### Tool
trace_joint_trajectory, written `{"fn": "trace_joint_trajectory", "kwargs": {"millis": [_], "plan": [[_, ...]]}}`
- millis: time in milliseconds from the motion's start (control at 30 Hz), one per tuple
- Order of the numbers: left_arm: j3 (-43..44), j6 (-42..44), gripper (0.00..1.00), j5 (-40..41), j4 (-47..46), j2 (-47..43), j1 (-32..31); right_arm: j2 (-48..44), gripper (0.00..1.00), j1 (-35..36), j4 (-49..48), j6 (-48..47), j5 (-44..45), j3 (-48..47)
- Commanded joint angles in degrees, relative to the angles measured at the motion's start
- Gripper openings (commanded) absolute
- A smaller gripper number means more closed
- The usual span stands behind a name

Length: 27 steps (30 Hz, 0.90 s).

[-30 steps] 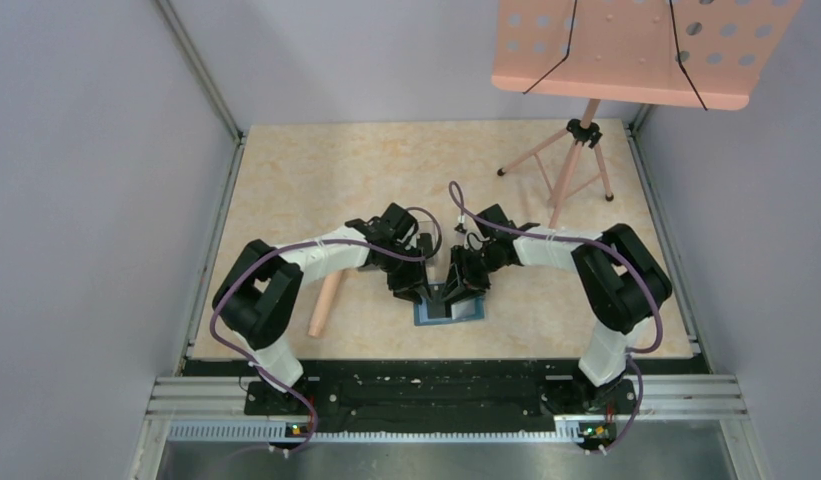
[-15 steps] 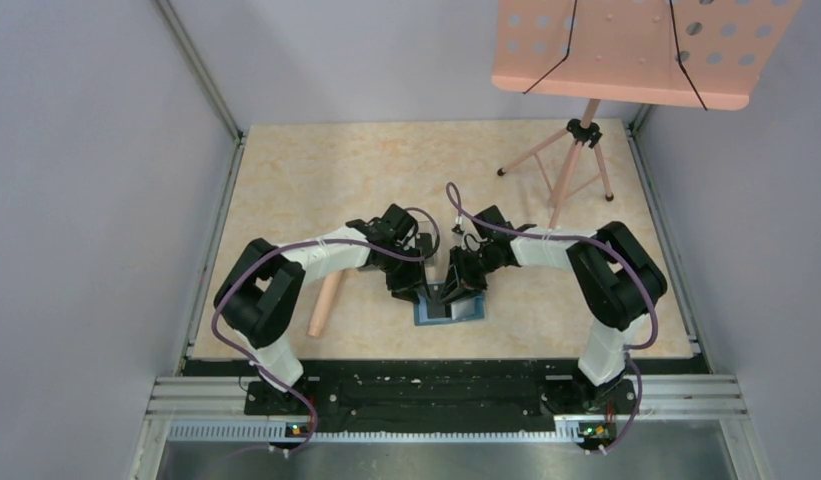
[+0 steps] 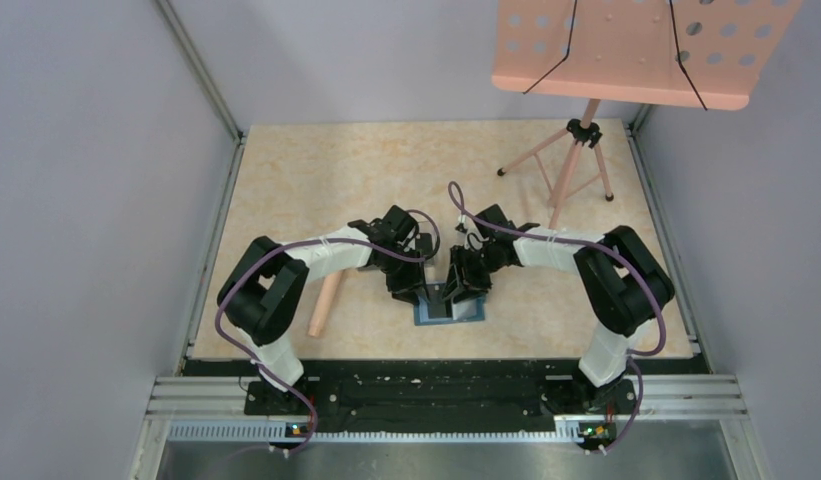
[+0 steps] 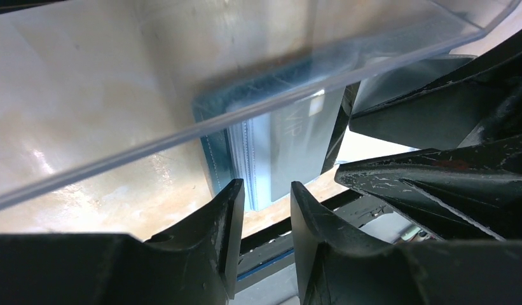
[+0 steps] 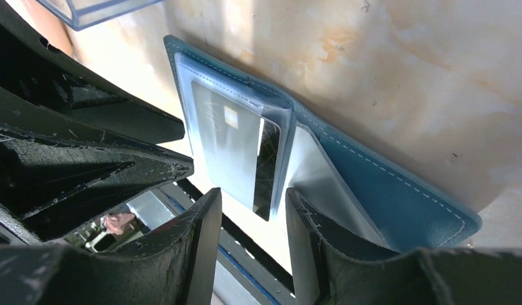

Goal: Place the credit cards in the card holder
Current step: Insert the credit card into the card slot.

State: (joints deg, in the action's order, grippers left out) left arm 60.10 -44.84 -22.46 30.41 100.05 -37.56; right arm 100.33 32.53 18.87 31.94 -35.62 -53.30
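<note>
Teal card holder [image 5: 398, 197], long axis left-right

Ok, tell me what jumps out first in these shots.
The open teal card holder lies at the near middle of the table, with a black card partly in its clear sleeve. The left gripper and right gripper hover close above it. A peach music stand stands far right.

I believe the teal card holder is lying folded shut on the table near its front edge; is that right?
Not quite: the card holder is lying open, not folded shut, on the table near its front edge. The right wrist view shows its two halves spread apart, with a card sitting in a clear sleeve.
</note>
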Motion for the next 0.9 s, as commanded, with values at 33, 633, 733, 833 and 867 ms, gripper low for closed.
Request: {"fn": "trace_joint_trajectory", "kwargs": {"millis": [33, 633, 733, 833, 867], "plan": [[0.8, 0.5, 0.38, -0.8, -1.4, 0.5, 0.2, 1.1, 0.40, 1.0, 0.6, -1.4, -0.1, -1.1], [1.6, 0.3, 0.36, -0.3, -1.3, 2.3, -0.7, 4.3, 0.12, 1.7, -1.9, -0.8, -2.7, -1.1], [2.7, 1.0, 0.37, 2.5, 1.6, 2.7, -1.2, 4.5, 0.11, 1.7, -1.9, -0.9, -2.8, -1.0], [3.8, 1.4, 0.38, 4.6, 3.7, 3.1, -1.8, 4.6, 0.09, 1.7, -2.2, -0.8, -3.0, -1.0], [4.0, 1.4, 0.39, 5.1, 4.2, 3.2, -2.0, 4.6, 0.08, 1.7, -2.2, -0.8, -3.0, -1.0]]}}
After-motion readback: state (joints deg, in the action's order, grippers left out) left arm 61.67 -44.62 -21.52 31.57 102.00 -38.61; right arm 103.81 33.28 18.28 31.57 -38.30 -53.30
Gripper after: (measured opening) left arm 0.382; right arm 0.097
